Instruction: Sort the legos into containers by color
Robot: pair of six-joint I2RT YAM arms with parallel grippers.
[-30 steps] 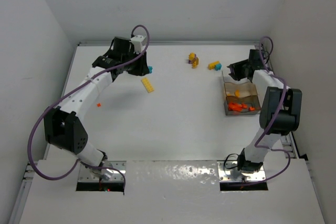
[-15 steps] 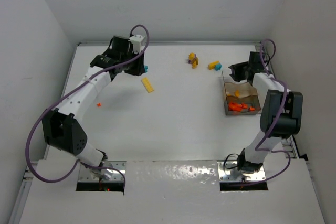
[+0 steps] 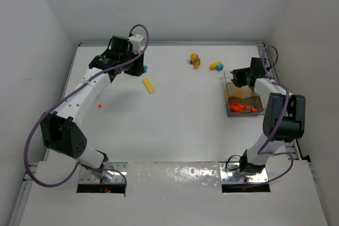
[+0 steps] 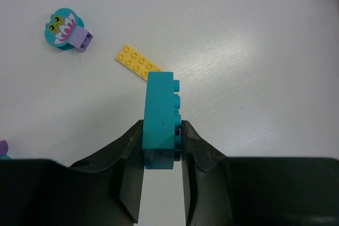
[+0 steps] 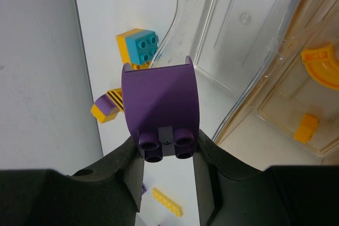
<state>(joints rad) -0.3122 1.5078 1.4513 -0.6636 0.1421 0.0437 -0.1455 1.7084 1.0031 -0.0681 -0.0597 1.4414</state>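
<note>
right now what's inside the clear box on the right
Orange bricks lie heaped in the near compartment of the box; a couple of yellow-orange pieces sit in the next. The far end is partly hidden from above by the right pincer, holding a purple brick.

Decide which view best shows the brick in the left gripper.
Left wrist: the teal brick sits large, clamped in the left gripper, studs clear. The top view shows only a teal speck; the right wrist view misses it.
</note>
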